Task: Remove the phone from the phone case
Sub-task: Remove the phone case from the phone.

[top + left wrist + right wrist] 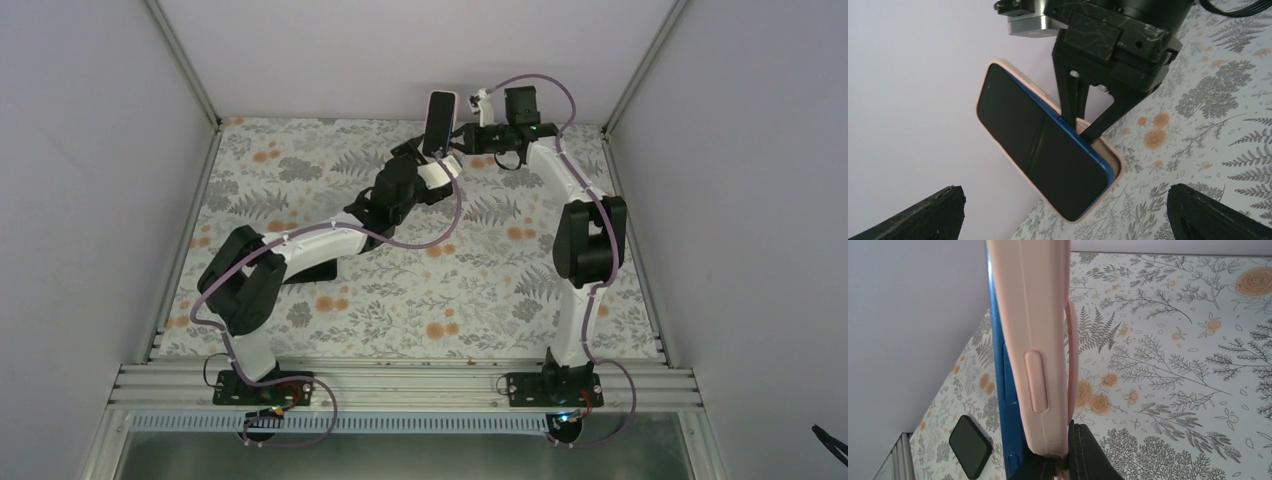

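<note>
A blue phone (1040,150) with a dark screen sits in a pink case (1113,157), held upright in the air at the back of the table (439,120). Its lower right corner stands out of the case. My right gripper (1068,460) is shut on the case's edge, and its black fingers (1075,107) reach the case from the right. In the right wrist view the pink case (1040,340) is edge-on, with the phone's blue side (1003,405) to its left. My left gripper (1063,200) is open wide, facing the screen and not touching it.
A floral cloth (420,290) covers the table, with white walls close behind and at both sides. A black rounded block (970,446) shows low behind the phone in the right wrist view. Both arms reach to the back centre (500,140).
</note>
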You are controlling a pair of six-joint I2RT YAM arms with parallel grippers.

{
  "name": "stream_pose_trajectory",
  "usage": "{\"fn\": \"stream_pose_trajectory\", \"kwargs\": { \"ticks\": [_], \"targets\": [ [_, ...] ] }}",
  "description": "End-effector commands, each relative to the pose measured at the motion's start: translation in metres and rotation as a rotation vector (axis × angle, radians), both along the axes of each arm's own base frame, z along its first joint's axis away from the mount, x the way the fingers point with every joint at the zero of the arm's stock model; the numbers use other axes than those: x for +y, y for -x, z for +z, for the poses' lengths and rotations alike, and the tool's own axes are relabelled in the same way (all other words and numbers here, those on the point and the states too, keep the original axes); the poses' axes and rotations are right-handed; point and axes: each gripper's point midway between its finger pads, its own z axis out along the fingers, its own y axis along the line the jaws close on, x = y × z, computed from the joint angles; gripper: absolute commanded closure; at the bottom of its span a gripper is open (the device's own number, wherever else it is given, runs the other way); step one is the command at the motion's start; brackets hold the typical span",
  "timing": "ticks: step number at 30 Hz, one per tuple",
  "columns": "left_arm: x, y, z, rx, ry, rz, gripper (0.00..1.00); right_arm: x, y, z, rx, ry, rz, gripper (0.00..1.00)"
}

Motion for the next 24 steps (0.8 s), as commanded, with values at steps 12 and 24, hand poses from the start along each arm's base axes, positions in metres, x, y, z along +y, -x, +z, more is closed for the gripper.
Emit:
{"fn": "stream_pose_trajectory", "kwargs": {
  "ticks": [12, 24],
  "targets": [
    [-0.009, -0.013, 0.005, -0.040, 0.029, 0.020, 0.00, 0.013, 0.019, 0.058, -0.125, -0.086, 0.068, 0.96],
    [0.002, -0.008, 0.020, -0.097, 0.068, 0.046, 0.00, 0.018, 0.026, 0.054, -0.119, -0.084, 0.092, 0.97]
  ]
}}
